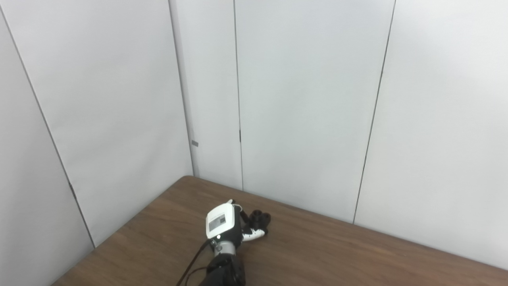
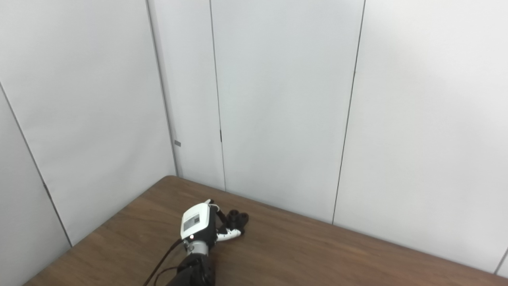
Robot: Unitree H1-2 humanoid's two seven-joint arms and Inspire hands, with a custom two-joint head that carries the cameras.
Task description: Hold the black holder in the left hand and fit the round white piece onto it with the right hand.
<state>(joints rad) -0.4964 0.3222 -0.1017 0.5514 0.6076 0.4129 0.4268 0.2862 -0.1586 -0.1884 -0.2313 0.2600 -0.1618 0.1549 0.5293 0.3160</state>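
My left hand (image 1: pixel 230 225) rests low over the brown table (image 1: pixel 317 246) near its far left corner, its white back facing the cameras. A small black holder (image 1: pixel 262 218) with rounded knobs sits at the fingertips, between the dark fingers (image 1: pixel 243 216) and the white thumb (image 1: pixel 254 236). The hand's own back hides how firmly the fingers close on the holder. In the right eye view the same hand (image 2: pixel 203 225) and holder (image 2: pixel 238 217) appear. No round white piece shows in either view, and my right hand is out of sight.
Pale wall panels (image 1: pixel 301 111) stand close behind the table's far edges and meet in a corner just beyond the holder. A black cable (image 1: pixel 190 266) runs along my left forearm.
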